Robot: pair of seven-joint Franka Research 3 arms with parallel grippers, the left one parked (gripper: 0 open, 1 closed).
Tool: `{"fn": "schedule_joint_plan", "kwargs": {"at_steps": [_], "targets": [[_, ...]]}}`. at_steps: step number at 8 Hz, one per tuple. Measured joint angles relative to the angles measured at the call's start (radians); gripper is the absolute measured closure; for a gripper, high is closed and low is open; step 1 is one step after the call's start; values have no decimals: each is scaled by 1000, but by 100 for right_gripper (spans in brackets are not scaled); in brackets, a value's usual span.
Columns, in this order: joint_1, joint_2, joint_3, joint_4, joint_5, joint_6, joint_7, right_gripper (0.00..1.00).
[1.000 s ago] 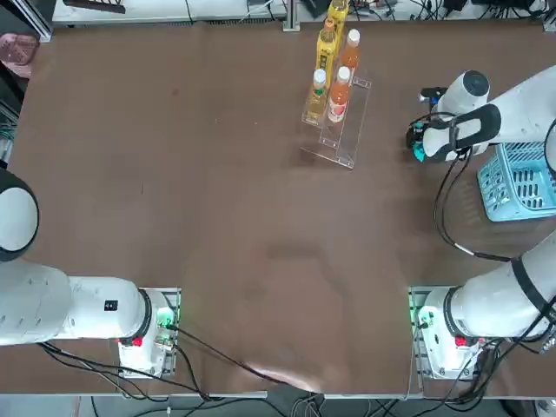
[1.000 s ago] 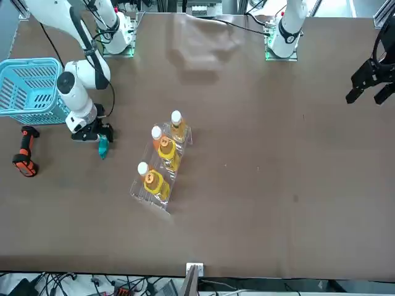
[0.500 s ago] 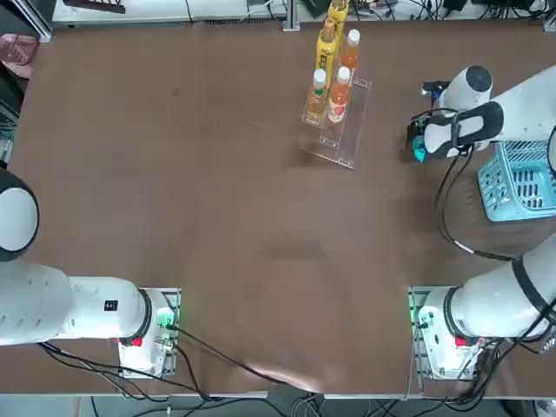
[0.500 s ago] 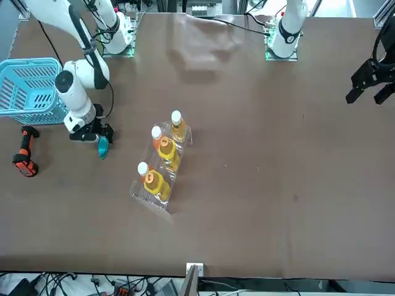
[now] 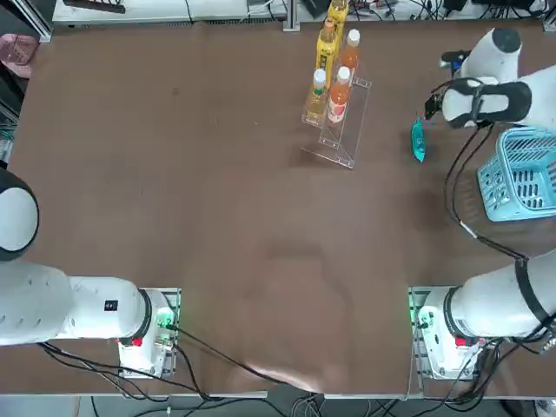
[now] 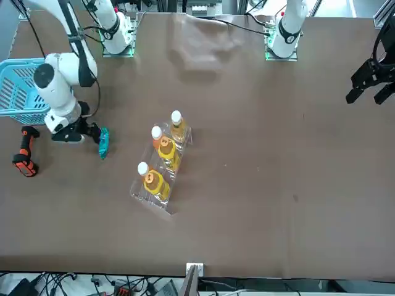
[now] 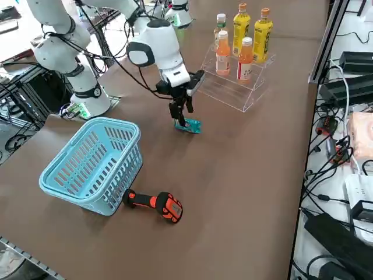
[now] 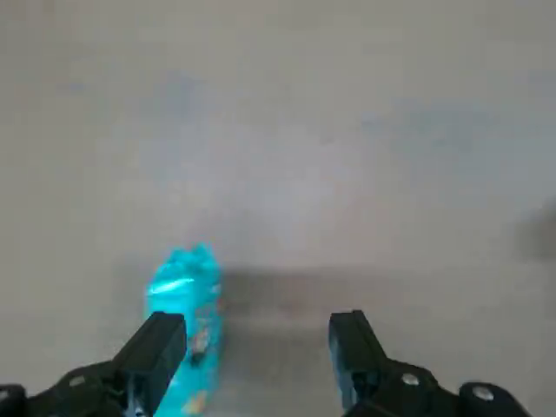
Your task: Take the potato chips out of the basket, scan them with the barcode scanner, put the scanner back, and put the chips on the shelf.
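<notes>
In the top view, yellow and orange plastic bottles [image 5: 326, 48] are being held on the clear acrylic stepped shelf [image 5: 347, 135]; the slim teal-blue chips packet [image 5: 419, 140] is lying on the brown table [image 5: 217, 174]; beside it, the black right gripper [image 8: 257, 334] is being held with jaws spread wide; the light-blue lattice plastic basket [image 5: 519, 178] is resting nearest the right edge.

This looks like a robotics lab. Two white robot arms [image 5: 495, 100] with black joint bands stand bolted by metal base plates to a broad brown counter [image 5: 217, 174], with loose black cables [image 5: 234, 360] trailing around their bases. Silver metal framing [image 6: 192, 280] runs along the edge, and beyond it a white side surface is strewn with tangled wires [image 7: 326, 169], black electronics boxes [image 7: 349, 90] and a white power strip [image 7: 358, 198]. A clear acrylic stepped rack of bottled drinks [image 7: 233, 81] and a light-blue lattice plastic basket [image 7: 93, 163] suggest a small mock shop laid out among the equipment.
</notes>
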Motion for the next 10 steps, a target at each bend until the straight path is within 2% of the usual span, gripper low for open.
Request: {"fn": "schedule_joint_plan", "kwargs": {"at_steps": [4,7,9,10], "targets": [[-226,13,-21,140,0,-142,-312,0],[-382,70,-22,193,2,-150,-530,0],[-433,125,-22,251,93,-170,-700,0],[-445,175,-21,321,160,-226,-793,0]]}}
